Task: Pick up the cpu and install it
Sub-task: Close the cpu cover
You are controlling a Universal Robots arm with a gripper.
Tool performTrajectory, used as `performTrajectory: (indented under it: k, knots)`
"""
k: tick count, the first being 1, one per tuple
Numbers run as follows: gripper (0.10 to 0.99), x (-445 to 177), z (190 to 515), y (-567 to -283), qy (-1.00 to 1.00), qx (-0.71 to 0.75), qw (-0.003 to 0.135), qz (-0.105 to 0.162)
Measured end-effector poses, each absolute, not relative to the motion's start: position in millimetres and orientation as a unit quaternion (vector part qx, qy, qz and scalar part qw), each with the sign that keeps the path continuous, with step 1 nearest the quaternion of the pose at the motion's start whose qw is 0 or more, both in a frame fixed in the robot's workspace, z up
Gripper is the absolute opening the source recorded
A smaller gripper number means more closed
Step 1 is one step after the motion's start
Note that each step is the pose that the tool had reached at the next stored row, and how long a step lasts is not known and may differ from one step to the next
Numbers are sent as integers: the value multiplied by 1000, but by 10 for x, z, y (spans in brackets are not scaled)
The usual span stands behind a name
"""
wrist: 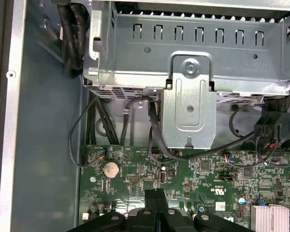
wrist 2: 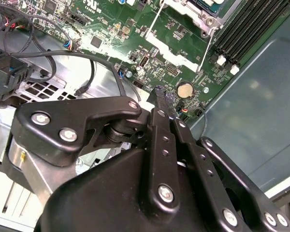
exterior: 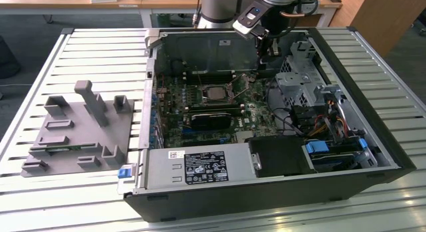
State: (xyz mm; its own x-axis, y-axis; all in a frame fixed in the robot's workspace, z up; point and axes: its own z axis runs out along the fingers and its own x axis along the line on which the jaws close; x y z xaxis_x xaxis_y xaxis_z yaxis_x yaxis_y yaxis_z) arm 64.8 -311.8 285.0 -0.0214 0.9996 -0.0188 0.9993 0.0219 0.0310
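Exterior view: an open computer case [exterior: 280, 197] lies on a slatted table [exterior: 379, 212], and a grey tray [exterior: 73, 137] sits beside it on the exterior view's left.
Arm: it hangs in over the far side of the case, with the gripper [exterior: 266, 51] down inside near the back wall.
Gripper state: narrow. In the first wrist view the fingertips [wrist: 150, 200] press flat against each other, and there's nothing between them.
Cpu: the cpu [exterior: 215, 94] is a silvery-grey square lying flat inside the socket frame, right in the middle of the green board [exterior: 193, 122].
Cpu and gripper: well apart. The chip is off toward the exterior view's left of the fingers and nothing is touching it.
Socket: in the second wrist view the metal socket [wrist 2: 203, 13] shows at the picture's edge, with the memory slots [wrist 2: 246, 24] just beside it.
Below the fingers: bare green board, with a round coin battery [wrist: 109, 168] close by.
Cables: black cables [wrist: 154, 135] drop from the metal drive cage [wrist: 188, 101] onto the board.
Near edge of the case: a labelled power supply box [exterior: 199, 167].
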Motion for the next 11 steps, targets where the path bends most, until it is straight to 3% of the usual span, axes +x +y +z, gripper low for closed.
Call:
performTrajectory:
  k: [11]
  knots:
    - [106, 671, 2850, -3117, 715, 699, 18, 5]
